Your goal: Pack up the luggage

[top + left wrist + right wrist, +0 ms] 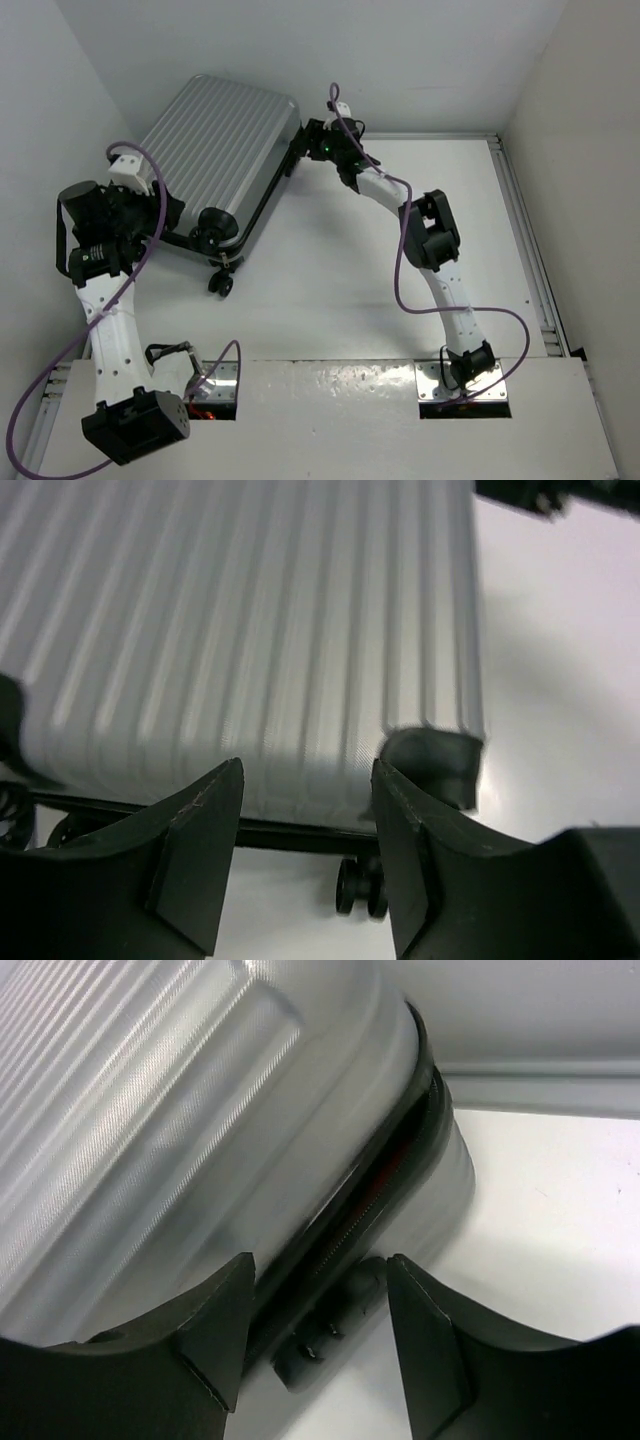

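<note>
Nothing written can be read in any of the three views: no text, brand, number or sign. At the left of the top view, a small pale patch [96, 257] sits on the black joint housing of the left arm [105, 300]. It may be a label, but it is too small to make out. Low in the right wrist view, a dark lock-like fitting [318, 1340] on the edge of the luggage [150, 1130] is blurred, and any figures on it cannot be told.
</note>
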